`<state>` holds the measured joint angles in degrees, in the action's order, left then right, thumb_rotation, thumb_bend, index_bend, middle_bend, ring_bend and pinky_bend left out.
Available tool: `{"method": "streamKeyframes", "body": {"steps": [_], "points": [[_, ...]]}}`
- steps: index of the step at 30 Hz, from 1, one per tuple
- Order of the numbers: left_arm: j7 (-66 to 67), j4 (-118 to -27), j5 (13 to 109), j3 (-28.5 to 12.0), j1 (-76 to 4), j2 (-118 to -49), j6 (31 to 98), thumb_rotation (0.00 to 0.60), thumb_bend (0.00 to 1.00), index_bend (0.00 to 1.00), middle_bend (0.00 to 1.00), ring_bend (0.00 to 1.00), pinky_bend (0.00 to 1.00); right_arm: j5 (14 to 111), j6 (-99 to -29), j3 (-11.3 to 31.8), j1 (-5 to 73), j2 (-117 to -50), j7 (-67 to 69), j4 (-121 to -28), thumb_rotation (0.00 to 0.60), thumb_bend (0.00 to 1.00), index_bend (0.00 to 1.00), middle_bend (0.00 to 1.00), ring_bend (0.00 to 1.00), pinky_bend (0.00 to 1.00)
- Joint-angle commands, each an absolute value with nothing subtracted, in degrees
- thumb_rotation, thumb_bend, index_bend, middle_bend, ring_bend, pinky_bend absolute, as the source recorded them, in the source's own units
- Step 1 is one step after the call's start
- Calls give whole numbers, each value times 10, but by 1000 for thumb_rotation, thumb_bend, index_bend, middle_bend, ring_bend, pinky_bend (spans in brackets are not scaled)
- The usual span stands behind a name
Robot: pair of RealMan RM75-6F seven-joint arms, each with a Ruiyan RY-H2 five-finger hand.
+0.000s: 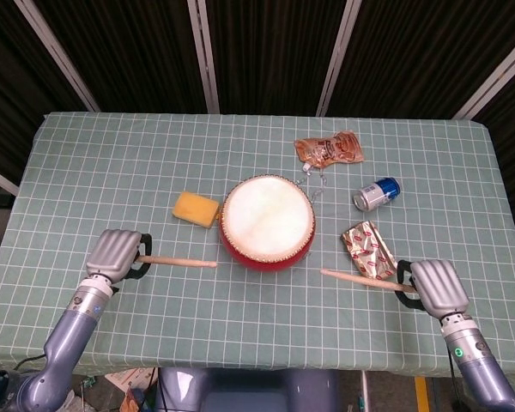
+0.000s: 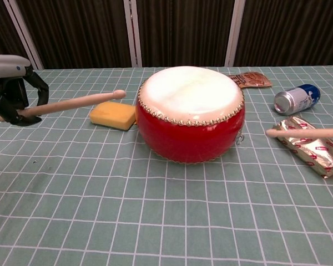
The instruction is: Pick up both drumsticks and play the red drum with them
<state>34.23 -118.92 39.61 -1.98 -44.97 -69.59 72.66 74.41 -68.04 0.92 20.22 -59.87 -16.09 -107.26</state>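
Head view shows the red drum (image 1: pixel 268 222) mid-table, while the left hand (image 1: pixel 114 253) and right hand (image 1: pixel 433 287), fingers wrapped around their drumsticks (image 1: pixel 178 261) (image 1: pixel 357 278), sit near the front edge, tips aimed drumward, likely between strokes.

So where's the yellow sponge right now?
In the head view the yellow sponge lies on the table just left of the red drum, up behind the drumstick held by the left hand.
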Motion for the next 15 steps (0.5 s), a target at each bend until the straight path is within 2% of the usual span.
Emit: {"method": "streamKeyframes", "body": {"steps": [1, 12, 15], "points": [[341, -1176, 405, -11, -440, -713, 732, 600, 520, 769, 1000, 1000, 1000, 752, -674, 2, 201, -607, -174, -1066, 600, 584, 992, 1000, 1000, 1000], [402, -1096, 379, -4, -438, -801, 726, 600, 493, 727, 1000, 1000, 1000, 732, -647, -10, 207, -649, -243, -1031, 600, 584, 992, 1000, 1000, 1000], [418, -1081, 371, -3, -441, -812, 718, 600, 410, 621, 998, 1000, 1000, 723, -641, -11, 208, -652, -256, -1028, 600, 585, 924, 1000, 1000, 1000]]}}
